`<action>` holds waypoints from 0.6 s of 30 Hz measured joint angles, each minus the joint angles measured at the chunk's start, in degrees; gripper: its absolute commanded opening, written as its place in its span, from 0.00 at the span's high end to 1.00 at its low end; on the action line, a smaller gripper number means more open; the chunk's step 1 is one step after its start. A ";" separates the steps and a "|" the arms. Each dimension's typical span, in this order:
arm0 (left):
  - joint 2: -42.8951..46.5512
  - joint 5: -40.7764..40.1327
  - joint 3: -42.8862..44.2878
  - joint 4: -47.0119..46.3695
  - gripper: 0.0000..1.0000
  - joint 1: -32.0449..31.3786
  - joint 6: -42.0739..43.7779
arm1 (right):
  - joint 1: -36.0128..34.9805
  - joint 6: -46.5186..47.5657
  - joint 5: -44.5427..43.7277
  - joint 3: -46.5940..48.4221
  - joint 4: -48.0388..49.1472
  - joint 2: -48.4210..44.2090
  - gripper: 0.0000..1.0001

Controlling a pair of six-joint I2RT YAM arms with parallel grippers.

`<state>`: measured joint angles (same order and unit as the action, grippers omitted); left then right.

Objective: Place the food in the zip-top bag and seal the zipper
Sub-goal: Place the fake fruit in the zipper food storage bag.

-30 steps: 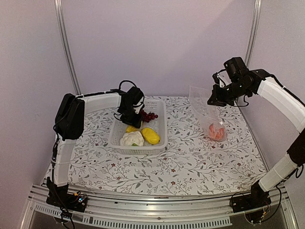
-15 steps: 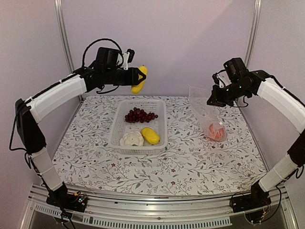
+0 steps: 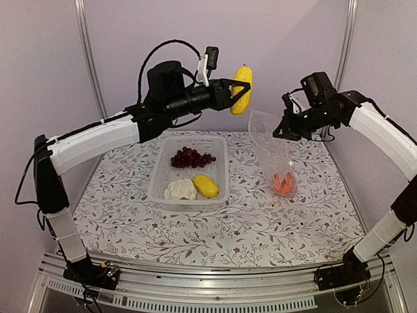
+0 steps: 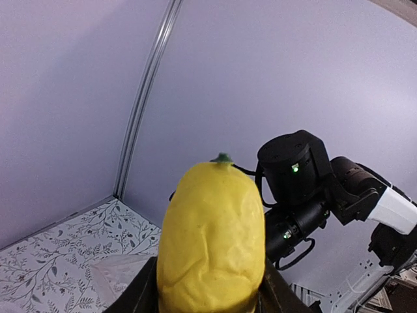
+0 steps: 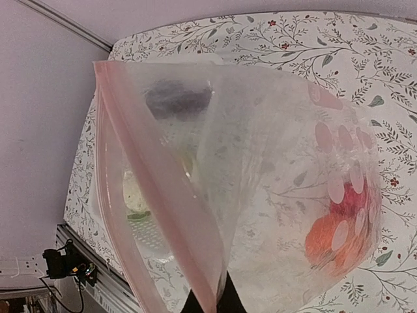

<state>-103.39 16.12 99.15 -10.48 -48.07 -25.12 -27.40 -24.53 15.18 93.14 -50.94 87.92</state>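
Pale lilac walls [image 3: 273, 39] stood behind a floral-print table [image 3: 260, 228]. We used the white basket [image 3: 189, 205] on it as reference.

Inside the basket:
- The grape bunch [image 3: 191, 158] lay at the far side.
- The cauliflower [image 3: 180, 190] lay at the near side.
- A yellow piece [image 3: 206, 186] touched the cauliflower's right.

The left pincer [image 3: 234, 92] was high in the air, above and beyond the basket's far-right corner. It was clamped on a second yellow piece [image 3: 242, 88], which stood upright with the stem end up. In the left wrist view its dark fingers [image 4: 138, 298] pressed both sides of that piece.

The zip-top bag [image 3: 268, 147] hung right of the basket, apart from it. Its bottom was low by the table, and we could not tell if it rested there. The right pincer [image 3: 279, 133] pinched the bag's top edge, up off the table, right of the basket's far end.

The mouth gaped, lips apart. The pinkish zipper [image 5: 153, 189] ran along one lip in the right wrist view, unsealed. At the bag's bottom we saw the orange fruit [image 5: 322, 244] and the red pepper [image 5: 352, 199] touching. From the top view they blurred into one lump.
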 measured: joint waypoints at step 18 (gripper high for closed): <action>-13.55 -8.09 1.25 -13.99 0.13 -2.69 -5.16 | -1.09 -4.26 4.98 1.86 0.85 0.44 1.00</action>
<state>-116.95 8.03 100.40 -24.47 -50.76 -30.28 -28.49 -28.80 20.16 95.00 -50.09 88.36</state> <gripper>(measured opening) 0.708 0.003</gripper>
